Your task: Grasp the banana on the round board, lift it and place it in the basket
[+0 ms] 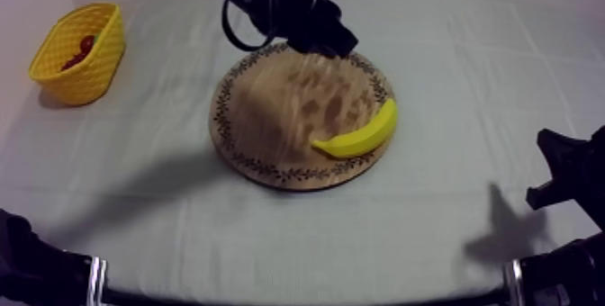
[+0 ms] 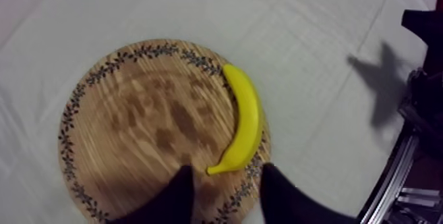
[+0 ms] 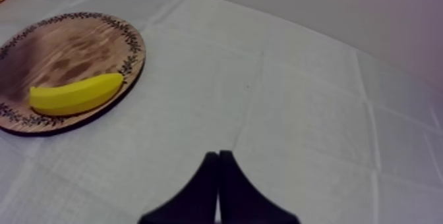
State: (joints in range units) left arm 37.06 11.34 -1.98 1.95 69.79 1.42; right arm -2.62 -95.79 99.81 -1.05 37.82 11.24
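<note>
1. The banana (image 1: 360, 134) lies flat on the wooden board (image 1: 270, 121), along its patterned rim at the board's right edge. The board sits mid-table.
2. The yellow basket (image 1: 79, 53) stands near the table's far left corner, well apart from the board. A small red fruit (image 1: 81, 50) is inside it.
3. The left gripper (image 2: 226, 174) hovers over the board with its fingers (image 2: 181, 197) spread and nothing between them. The banana's nearer tip lies just ahead of the gap.
4. The right gripper (image 3: 218, 157) is low at the table's right edge, its fingers pressed together on nothing.
5. Handling, by judgement: the banana looks like a light, stiff toy with a smooth, curved skin, so it is likely to slip or roll if pinched at a tapered end.
6. Recommended hold: across the thick middle, fingers square to its length. The inner finger needs to clear the board surface.
7. No contact with the banana yet.
</note>
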